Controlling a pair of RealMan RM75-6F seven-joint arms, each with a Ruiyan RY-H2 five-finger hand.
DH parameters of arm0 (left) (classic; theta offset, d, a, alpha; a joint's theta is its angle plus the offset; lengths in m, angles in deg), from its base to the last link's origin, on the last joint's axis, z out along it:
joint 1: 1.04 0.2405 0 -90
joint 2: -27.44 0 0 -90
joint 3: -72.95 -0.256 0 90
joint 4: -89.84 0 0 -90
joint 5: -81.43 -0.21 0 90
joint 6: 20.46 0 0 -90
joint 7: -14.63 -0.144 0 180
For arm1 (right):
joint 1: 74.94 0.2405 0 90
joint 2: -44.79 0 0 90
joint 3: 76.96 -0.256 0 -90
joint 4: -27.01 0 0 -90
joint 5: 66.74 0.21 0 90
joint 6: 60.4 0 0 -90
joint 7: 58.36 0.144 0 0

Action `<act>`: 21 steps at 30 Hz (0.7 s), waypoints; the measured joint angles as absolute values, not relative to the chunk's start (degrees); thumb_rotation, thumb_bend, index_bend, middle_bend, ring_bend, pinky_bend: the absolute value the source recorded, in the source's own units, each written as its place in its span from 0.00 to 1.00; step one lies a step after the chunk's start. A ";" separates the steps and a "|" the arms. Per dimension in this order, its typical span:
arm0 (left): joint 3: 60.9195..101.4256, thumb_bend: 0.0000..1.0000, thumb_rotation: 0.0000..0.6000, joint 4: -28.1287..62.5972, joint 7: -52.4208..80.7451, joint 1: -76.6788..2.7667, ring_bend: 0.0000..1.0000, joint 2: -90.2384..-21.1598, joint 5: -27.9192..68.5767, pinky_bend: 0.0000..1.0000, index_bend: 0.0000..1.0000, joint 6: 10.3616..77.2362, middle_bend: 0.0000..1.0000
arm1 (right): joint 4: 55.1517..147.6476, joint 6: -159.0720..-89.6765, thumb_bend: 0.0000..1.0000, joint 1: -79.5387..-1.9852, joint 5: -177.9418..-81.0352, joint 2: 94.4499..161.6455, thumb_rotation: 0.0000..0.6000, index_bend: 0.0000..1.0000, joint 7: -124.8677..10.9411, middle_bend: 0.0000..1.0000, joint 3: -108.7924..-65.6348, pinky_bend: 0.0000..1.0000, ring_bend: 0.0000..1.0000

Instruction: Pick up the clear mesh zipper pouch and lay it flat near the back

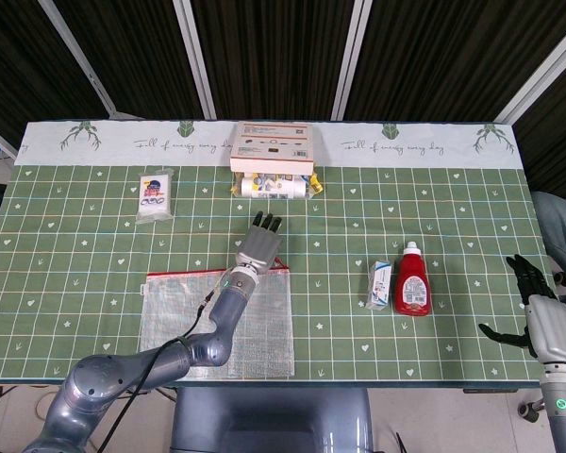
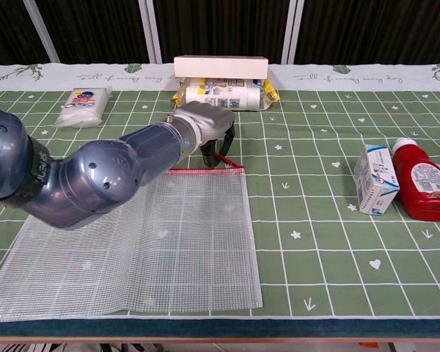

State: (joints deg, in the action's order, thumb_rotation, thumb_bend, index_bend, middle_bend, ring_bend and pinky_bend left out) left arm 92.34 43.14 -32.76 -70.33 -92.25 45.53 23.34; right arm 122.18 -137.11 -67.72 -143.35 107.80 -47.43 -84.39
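Note:
The clear mesh zipper pouch (image 1: 217, 321) (image 2: 154, 249) lies flat at the table's front edge, its red zipper strip along the far side. My left hand (image 1: 259, 243) (image 2: 209, 125) is down at the pouch's far right corner with its fingers reaching forward at the red zipper pull (image 2: 226, 161). The frames do not show whether the fingertips pinch the pull or only touch it. My right hand (image 1: 538, 307) hangs off the table's right side with fingers spread and nothing in it; the chest view does not show it.
A red bottle (image 1: 413, 279) (image 2: 423, 189) and a small carton (image 1: 379, 285) (image 2: 374, 178) lie at the right. A white packet (image 1: 155, 194) (image 2: 84, 105) sits back left. A flat box (image 1: 272, 144) (image 2: 220, 67) rests on a wipes pack (image 1: 274, 185) (image 2: 224, 94) at back centre.

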 measured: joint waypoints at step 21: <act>96.48 0.46 1.00 22.52 -33.18 -70.82 0.00 -80.75 42.91 0.00 0.58 30.41 0.08 | 129.81 -135.48 0.19 -67.05 -142.59 104.34 1.00 0.00 -48.06 0.00 -84.80 0.19 0.00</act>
State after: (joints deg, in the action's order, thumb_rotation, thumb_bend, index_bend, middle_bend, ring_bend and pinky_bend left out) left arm 96.48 22.52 -33.18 -70.82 -80.75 42.91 30.41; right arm 129.81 -135.48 -67.05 -142.59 104.34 -48.06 -84.80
